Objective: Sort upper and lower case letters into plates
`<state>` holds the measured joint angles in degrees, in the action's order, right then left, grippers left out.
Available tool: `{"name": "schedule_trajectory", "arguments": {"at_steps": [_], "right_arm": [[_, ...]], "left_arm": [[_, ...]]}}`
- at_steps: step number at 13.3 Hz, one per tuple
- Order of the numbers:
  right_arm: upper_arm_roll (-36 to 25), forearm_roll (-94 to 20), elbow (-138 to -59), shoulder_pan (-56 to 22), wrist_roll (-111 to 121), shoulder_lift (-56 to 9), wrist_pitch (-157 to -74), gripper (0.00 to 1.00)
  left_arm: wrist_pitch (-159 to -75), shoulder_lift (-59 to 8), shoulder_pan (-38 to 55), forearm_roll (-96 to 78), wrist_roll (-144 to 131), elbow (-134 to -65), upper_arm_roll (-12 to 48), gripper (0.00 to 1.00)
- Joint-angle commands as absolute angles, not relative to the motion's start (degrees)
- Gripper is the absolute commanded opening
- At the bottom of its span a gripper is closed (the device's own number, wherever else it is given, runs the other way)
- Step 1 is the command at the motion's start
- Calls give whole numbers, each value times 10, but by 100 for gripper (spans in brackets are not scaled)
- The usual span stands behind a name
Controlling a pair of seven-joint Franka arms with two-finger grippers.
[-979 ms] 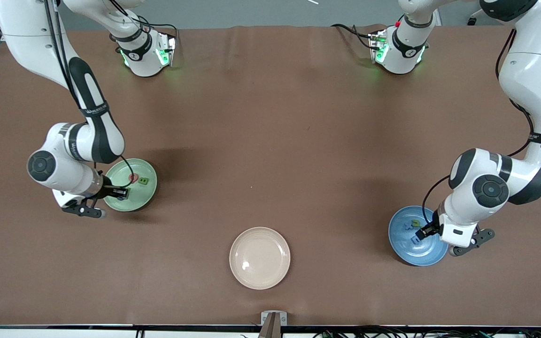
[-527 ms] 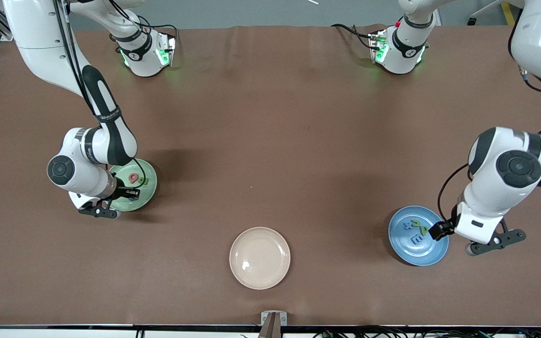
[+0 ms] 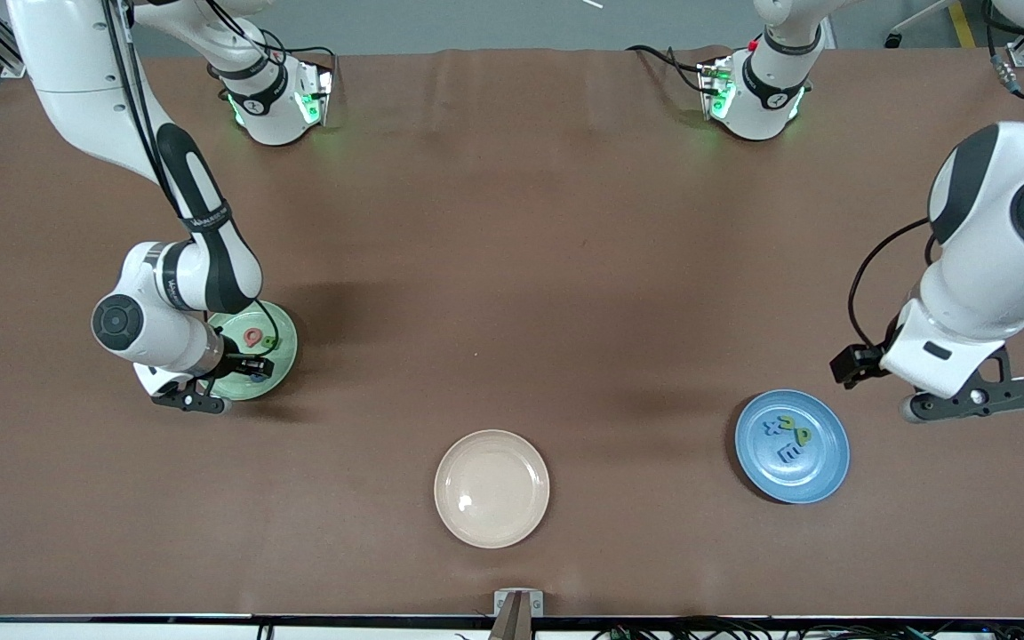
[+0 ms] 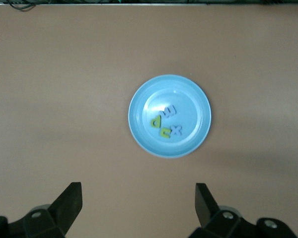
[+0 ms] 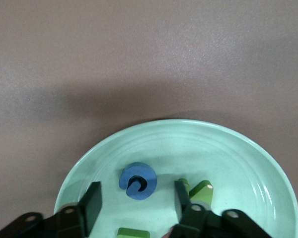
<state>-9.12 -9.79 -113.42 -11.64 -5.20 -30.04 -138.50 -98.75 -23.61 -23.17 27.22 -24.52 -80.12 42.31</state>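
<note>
Below the raised, spread left gripper [image 4: 137, 204] sits the blue plate [image 3: 832, 467] with four letters [image 4: 165, 123], including x. The right gripper [image 5: 135, 204], fingers spread, hangs low over the green plate [image 5: 238, 148] around a blue G [image 5: 138, 181], probably just released. A cream plate [image 3: 492, 488] rests on the brown table [image 3: 512, 222].

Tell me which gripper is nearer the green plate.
Right. The right gripper hangs open just over the green plate; the left gripper is up near the blue plate, at the table's left-arm end.
</note>
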Motion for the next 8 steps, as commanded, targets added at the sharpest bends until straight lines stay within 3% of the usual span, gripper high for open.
{"name": "schedule_trajectory", "arguments": {"at_steps": [1, 5, 8], "right_arm": [[-91, -102, -1115, -112, -47, -284, -1346, 100], [-99, -75, -985, -100, -47, -265, -1150, 100], [-99, -27, -917, -86, -42, -263, -1058, 100]], "left_arm": [[-935, -195, -232, 236, -211, -783, 432, 100], [-883, -107, -260, 144, -114, -784, 409, 100], [-865, -32, -121, 50, -48, -818, 189, 100]]}}
